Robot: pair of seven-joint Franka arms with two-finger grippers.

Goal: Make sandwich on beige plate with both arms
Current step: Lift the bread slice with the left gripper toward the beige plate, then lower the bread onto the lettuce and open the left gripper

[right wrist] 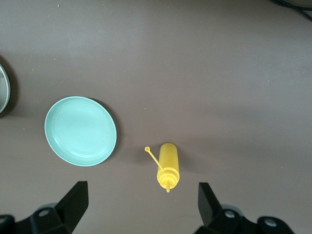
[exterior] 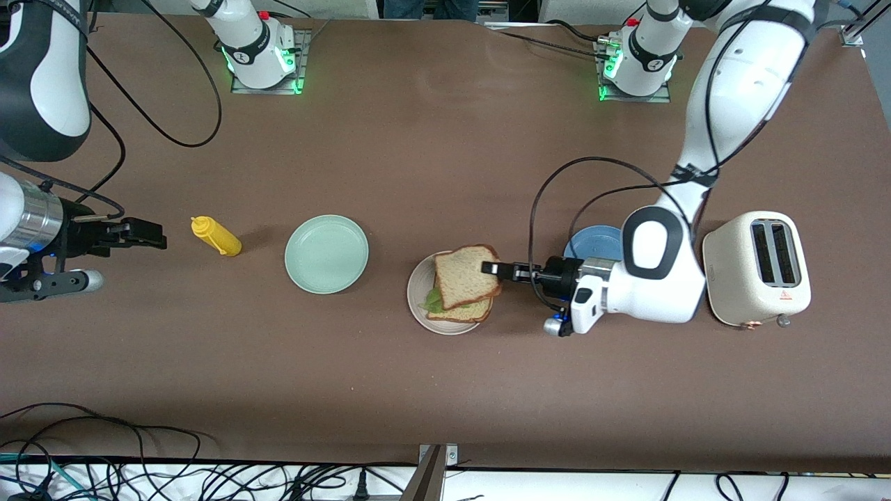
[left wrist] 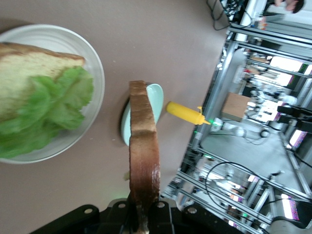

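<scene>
From the front, the left gripper [exterior: 495, 268] is pinching the top bread slice [exterior: 465, 275] by its crust over the beige plate [exterior: 416, 300], mid-table, where one more slice [exterior: 461, 312] and one lettuce leaf [exterior: 434, 300] lie. The left wrist view shows that held slice edge-on; it looks light, soft and crushable, best held at the firmer crust. In the right wrist view, the right gripper [right wrist: 141, 200] waits with fingers spread wide over one mustard bottle [right wrist: 167, 168] beside one mint-green plate [right wrist: 80, 130].

Matt brown table [exterior: 418, 153], glossy toaster [exterior: 757, 268], porous bread slice [exterior: 465, 276].
</scene>
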